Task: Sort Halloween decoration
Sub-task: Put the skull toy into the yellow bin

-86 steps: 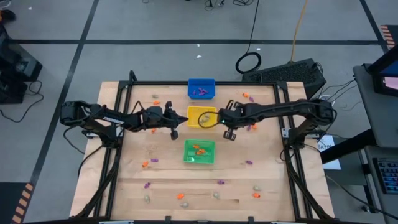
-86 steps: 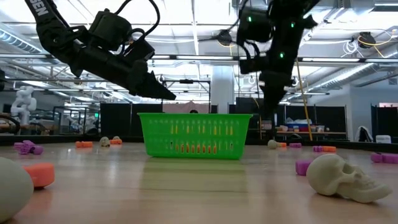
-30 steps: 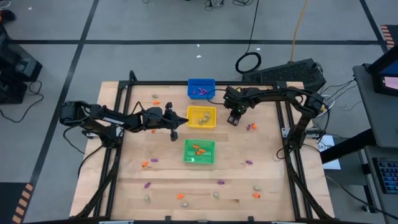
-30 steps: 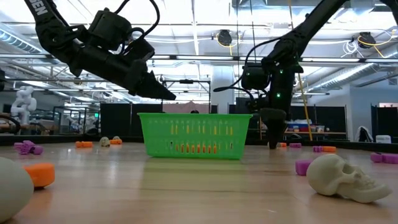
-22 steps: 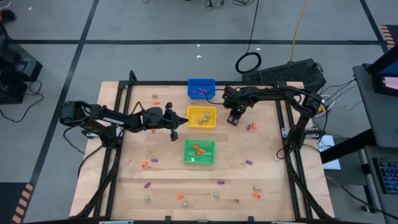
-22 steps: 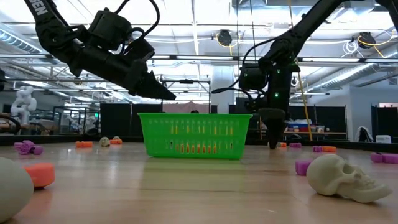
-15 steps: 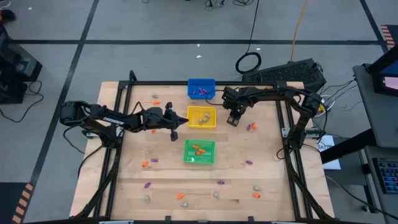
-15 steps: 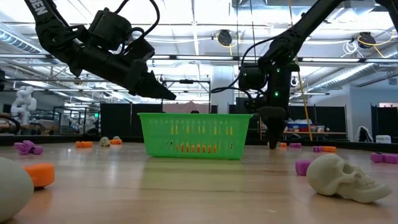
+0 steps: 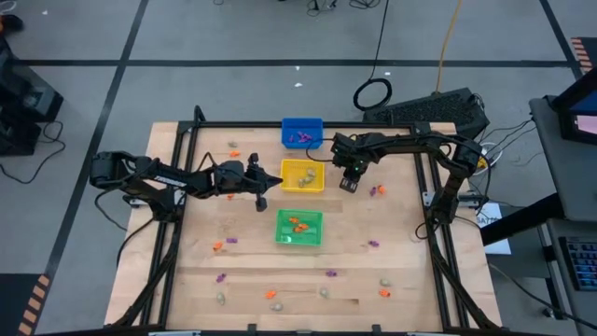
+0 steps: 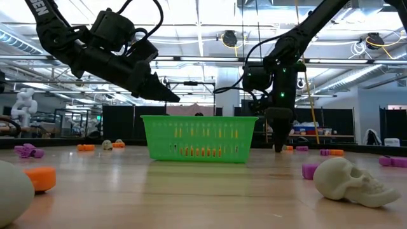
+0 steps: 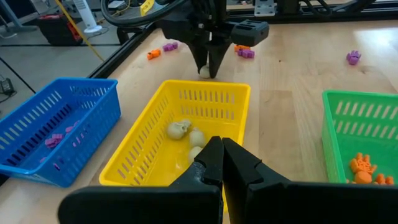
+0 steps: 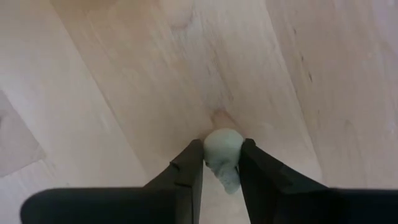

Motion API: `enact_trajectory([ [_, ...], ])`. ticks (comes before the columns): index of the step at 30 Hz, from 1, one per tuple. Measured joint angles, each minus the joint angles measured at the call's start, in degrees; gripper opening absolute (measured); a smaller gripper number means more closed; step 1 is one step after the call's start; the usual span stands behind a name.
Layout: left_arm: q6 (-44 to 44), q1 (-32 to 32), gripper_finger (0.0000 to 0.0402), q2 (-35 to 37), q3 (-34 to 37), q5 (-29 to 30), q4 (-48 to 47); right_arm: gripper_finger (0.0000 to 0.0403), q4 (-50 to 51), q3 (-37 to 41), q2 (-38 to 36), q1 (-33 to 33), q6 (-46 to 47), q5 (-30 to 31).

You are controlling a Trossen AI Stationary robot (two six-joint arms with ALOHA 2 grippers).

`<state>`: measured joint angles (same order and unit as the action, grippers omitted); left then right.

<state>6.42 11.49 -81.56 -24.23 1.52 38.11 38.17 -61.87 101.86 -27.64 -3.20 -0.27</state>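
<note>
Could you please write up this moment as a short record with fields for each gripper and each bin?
right gripper: shut on a pale skull, beside the yellow bin
left gripper: shut, empty, above the yellow bin's other side
yellow bin: pale skulls inside
blue bin: purple trinkets inside
green bin: orange trinkets inside
table: orange, purple and pale trinkets unsorted

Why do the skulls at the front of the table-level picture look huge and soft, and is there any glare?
Low view: the pale skull sits nearest the lens, looming and slightly soft; ceiling lights glare above. Right wrist view: the end effector grips a pale skull, casting a soft shadow.
</note>
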Motion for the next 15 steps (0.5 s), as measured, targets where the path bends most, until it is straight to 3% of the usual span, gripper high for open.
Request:
enact_trajectory([
  [15,0.33,0.07,0.0001,-0.02,0.00,0.00,-0.01,0.0069,-0.14,-0.02,-1.81,0.97,0.50,-0.07],
])
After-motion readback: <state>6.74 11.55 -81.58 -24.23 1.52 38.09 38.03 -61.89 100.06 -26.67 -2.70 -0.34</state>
